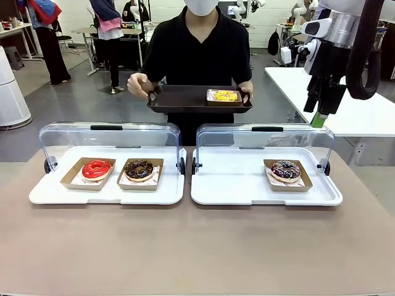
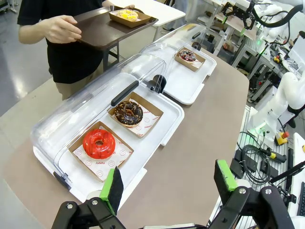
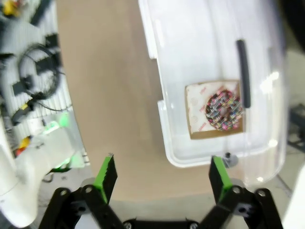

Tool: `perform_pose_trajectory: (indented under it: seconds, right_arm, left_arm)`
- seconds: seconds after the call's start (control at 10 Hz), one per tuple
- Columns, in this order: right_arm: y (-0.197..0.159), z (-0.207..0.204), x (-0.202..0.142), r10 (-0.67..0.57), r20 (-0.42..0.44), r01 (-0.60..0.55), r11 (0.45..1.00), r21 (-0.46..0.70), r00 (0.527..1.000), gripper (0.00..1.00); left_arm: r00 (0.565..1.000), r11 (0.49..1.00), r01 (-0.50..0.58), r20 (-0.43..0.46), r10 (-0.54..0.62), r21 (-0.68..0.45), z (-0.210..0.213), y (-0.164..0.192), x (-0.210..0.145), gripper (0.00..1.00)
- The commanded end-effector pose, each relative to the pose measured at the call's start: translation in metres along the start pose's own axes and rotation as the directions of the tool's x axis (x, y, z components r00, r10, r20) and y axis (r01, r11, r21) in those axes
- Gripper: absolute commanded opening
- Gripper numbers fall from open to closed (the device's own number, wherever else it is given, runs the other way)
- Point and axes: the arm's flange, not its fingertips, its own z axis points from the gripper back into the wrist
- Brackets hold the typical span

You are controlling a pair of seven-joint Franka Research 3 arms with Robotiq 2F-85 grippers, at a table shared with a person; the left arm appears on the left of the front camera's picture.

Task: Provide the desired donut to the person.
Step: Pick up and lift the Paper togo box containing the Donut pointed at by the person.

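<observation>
No wording can be read. In the lower left of the left wrist view, the white paper liner (image 2: 95, 164) under the red-glazed donut (image 2: 98, 143) and the liner (image 2: 148, 125) under the chocolate donut (image 2: 128, 112) carry small red print, too tiny to make out.

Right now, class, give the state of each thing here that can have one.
Left case lid, open, swung back.
Right case lid, open, swung back.
Red donut, in its paper tray, left case.
Chocolate donut, beside it, left case.
Sprinkled donut, right case.
Dark tray, held by the person.
Yellow donut, on that tray.
Left gripper, open, empty.
Right gripper, open, empty.
</observation>
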Motion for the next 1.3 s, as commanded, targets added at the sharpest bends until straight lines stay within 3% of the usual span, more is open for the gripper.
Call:
perform_pose_trajectory:
  seconds: [0.0, 0.1, 0.2, 0.3, 0.5, 0.7, 0.8, 0.9, 1.2]
  right_arm:
    - [-0.015, 0.005, -0.048, 0.105, 0.28, -0.151, 0.978, 0.147, 0.954, 1.0]
    - [-0.023, 0.008, -0.082, 0.1, 0.471, -0.204, 0.963, 0.175, 0.877, 1.0]
    - [-0.03, 0.011, -0.11, 0.08, 0.588, -0.206, 0.967, 0.152, 0.805, 1.0]
    - [-0.037, 0.011, -0.136, 0.082, 0.677, -0.21, 0.972, 0.109, 0.732, 1.0]
    - [-0.037, 0.001, -0.184, 0.038, 0.787, -0.087, 0.996, 0.019, 0.616, 1.0]
    - [-0.034, -0.02, -0.214, 0.059, 0.797, -0.077, 0.997, -0.016, 0.602, 1.0]
    - [-0.036, -0.032, -0.226, 0.105, 0.784, -0.135, 0.991, -0.027, 0.612, 1.0]
    - [-0.036, -0.042, -0.239, 0.112, 0.805, -0.162, 0.987, -0.02, 0.583, 1.0]
    - [-0.032, -0.051, -0.258, 0.115, 0.81, -0.181, 0.983, -0.011, 0.575, 1.0]
  left_arm:
    - [1.0, 1.0, 0.006, 0.013, -0.006, -0.008, 0.0, -0.001, 0.0, 1.0]
    - [1.0, 1.0, 0.006, 0.013, -0.006, -0.008, 0.0, -0.001, 0.0, 1.0]
    - [1.0, 1.0, 0.006, 0.013, -0.006, -0.008, 0.0, -0.001, 0.0, 1.0]
    - [1.0, 1.0, 0.006, 0.013, -0.006, -0.008, 0.0, -0.001, 0.0, 1.0]
    - [1.0, 1.0, 0.006, 0.013, -0.006, -0.008, 0.0, -0.001, 0.0, 1.0]
    - [1.0, 1.0, 0.006, 0.013, -0.006, -0.008, 0.0, -0.001, 0.0, 1.0]
    - [1.0, 1.0, 0.006, 0.013, -0.006, -0.008, 0.0, -0.001, 0.0, 1.0]
    - [1.0, 1.0, 0.006, 0.013, -0.006, -0.008, 0.0, -0.001, 0.0, 1.0]
    - [1.0, 1.0, 0.006, 0.013, -0.006, -0.008, 0.0, -0.001, 0.0, 1.0]
